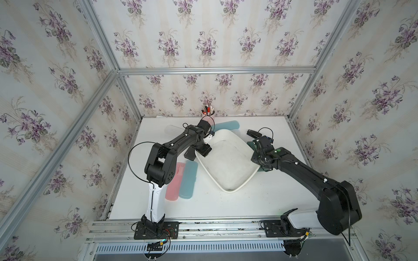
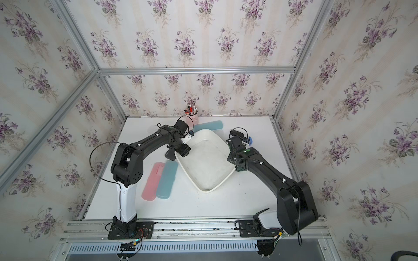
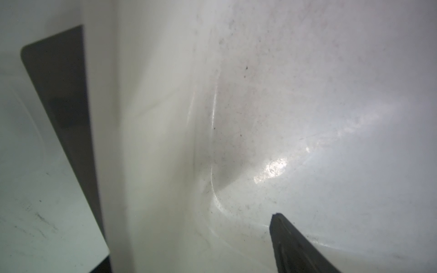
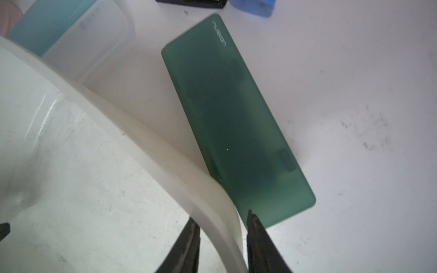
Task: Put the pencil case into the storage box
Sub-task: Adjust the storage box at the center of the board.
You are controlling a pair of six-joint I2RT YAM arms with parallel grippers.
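Two black fingers (image 4: 257, 236) of the right jaws straddle the rolled rim of the white storage box (image 4: 170, 165), one inside the wall and one outside, not yet clenched on it. Just beyond them a dark green pencil case (image 4: 236, 123) lies flat on the counter (image 4: 354, 94), its near corner touching or tucked under the rim. Pale lettering near its far end reads "nusign".

On the opposite side of the box, only one finger (image 3: 290, 241) of the left jaws shows, inside, clear of the wall (image 3: 142, 141). Its partner is hidden behind the rim, so these jaws seem to straddle that rim as well, wide open. A black pencil case (image 3: 61, 94) lies right outside the wall there.

In both top views the storage box (image 1: 228, 191) (image 2: 207, 191) sits cornerwise mid-counter between the two arms.

Six pencil cases show in all, each on the counter outside the box:
- the dark green one
- the black one (image 1: 189, 155)
- a pink one (image 1: 174, 183) and a teal one (image 1: 188, 179), side by side beside the left arm
- a light blue one (image 1: 227, 125) past the far corner
- a frosted clear one (image 1: 173, 130), partly behind the left forearm

One pink pen cup (image 1: 209, 115) holding markers stands at the back wall.
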